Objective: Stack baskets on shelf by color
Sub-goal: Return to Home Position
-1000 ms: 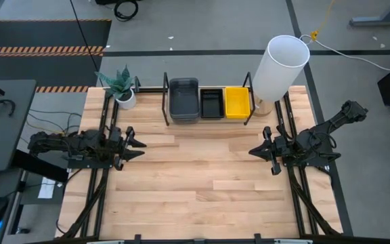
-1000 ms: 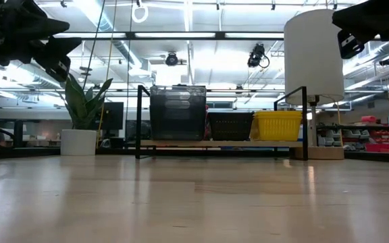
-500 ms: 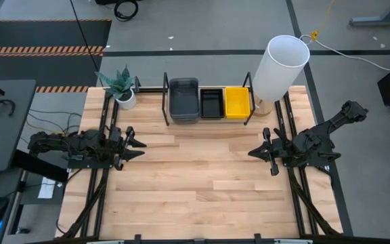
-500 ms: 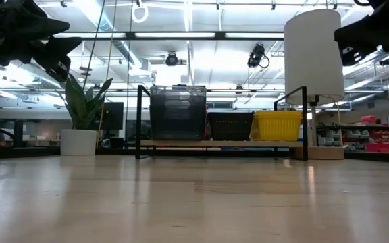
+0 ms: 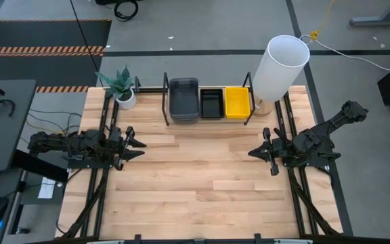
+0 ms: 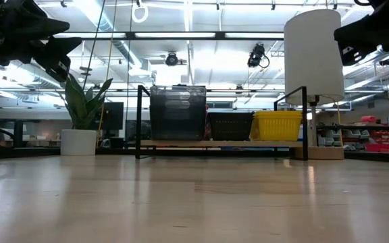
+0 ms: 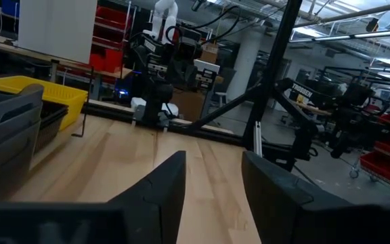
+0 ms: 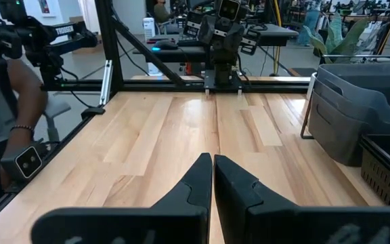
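Left claw: released, fingers apart, empty, raised above the left side of the worktop, pointed inward.
Potted plant: far left corner.
Shelf: along the far edge, three colour groups side by side on its plank.
Grey baskets: stacked at the left end, tallest of the row.
Black baskets: middle, just beside the grey.
Yellow baskets: right end; number per pile not discernible.
White cylinder: just right of the shelf.
Right claw: clenched on nothing, fingers together, raised above the right side, pointed inward.
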`<state>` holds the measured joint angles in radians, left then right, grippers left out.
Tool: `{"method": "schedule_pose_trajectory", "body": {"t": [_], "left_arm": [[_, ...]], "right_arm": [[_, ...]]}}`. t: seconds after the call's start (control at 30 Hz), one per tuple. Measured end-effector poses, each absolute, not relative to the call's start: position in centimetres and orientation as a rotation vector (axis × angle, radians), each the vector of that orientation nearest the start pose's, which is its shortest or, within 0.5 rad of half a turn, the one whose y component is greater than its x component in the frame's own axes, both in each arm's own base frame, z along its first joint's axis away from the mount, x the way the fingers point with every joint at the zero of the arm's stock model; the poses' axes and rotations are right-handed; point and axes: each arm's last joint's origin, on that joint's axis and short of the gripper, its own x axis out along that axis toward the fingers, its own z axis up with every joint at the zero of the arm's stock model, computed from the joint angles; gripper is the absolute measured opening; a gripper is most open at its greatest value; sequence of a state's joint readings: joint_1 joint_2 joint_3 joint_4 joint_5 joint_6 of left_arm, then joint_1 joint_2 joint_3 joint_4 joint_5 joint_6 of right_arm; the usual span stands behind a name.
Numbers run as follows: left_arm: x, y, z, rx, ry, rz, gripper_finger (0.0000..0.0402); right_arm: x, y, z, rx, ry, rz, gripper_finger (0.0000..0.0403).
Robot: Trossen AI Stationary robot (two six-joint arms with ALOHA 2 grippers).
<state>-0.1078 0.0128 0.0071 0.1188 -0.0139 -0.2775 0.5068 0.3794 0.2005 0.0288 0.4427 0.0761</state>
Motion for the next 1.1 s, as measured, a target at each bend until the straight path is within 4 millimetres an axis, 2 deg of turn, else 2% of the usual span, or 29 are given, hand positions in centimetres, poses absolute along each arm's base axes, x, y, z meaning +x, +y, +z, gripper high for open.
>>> {"method": "schedule_pose_trajectory", "body": {"t": [1.1], "left_arm": [[9.69, -1.01, 17.64, -0.284, -0.099, -0.109, 0.0150]], "right_arm": [[11.04, 4.71, 20.25, 0.007, 0.136, 0.059, 0.0023]]}}
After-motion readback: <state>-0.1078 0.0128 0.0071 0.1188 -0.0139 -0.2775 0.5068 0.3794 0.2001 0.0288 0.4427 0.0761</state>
